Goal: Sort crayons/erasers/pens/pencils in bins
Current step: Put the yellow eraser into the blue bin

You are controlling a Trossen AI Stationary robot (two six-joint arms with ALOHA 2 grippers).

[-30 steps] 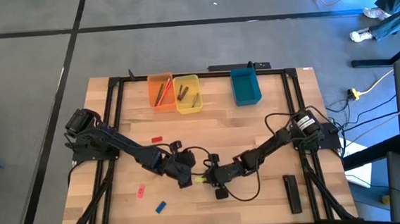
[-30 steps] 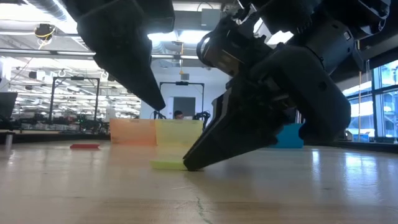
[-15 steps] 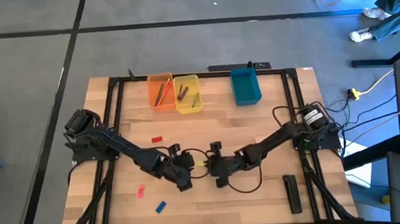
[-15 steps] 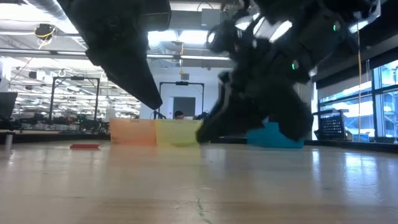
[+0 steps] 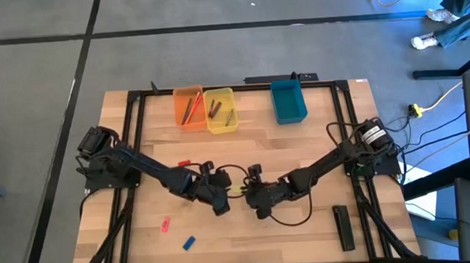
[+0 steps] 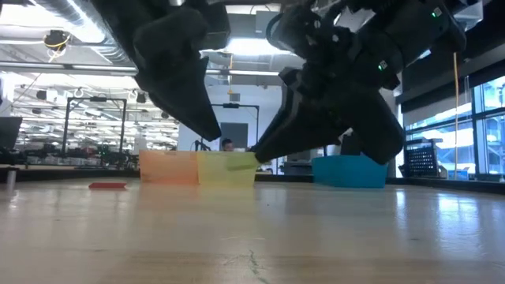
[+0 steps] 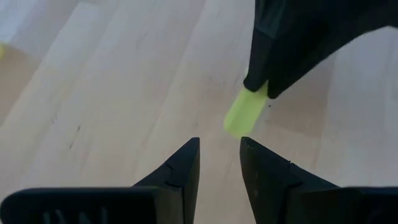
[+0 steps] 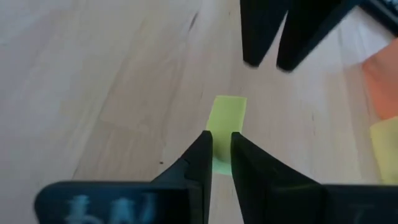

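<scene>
A yellow-green eraser [image 8: 226, 115] hangs a little above the table's middle, with my right gripper [image 8: 221, 149] shut on it; the left wrist view shows it too [image 7: 242, 115]. My left gripper [image 7: 219, 149] stands open just to the eraser's left, its fingers short of it, with nothing between them. In the high view the two grippers [image 5: 223, 200] [image 5: 249, 194] nearly meet tip to tip. The orange bin [image 5: 189, 108], yellow bin [image 5: 220, 109] and teal bin [image 5: 288, 100] stand along the far edge. Red [image 5: 184, 163], pink [image 5: 165, 225] and blue [image 5: 189, 243] erasers lie on the wood. My right gripper pinches one end of the yellow-green eraser [image 8: 221, 133] between its two fingers. The fingers [image 7: 273, 68] slant down from the table's right side and lie along the eraser. Its other end sticks out past the fingertips toward my left gripper. The eraser is lifted clear of the table.
A long black bar [image 5: 344, 226] lies near the front right corner. The orange and yellow bins hold a few sticks. Cables loop on the table under both arms [image 5: 287, 221]. A black frame [image 5: 135, 122] runs round the table's edges.
My right gripper has risen from the table and rolled about its own line, taking the yellow-green eraser up with it; the eraser, which lay on the wood, is lifted clear. My left gripper has edged toward the right gripper.
</scene>
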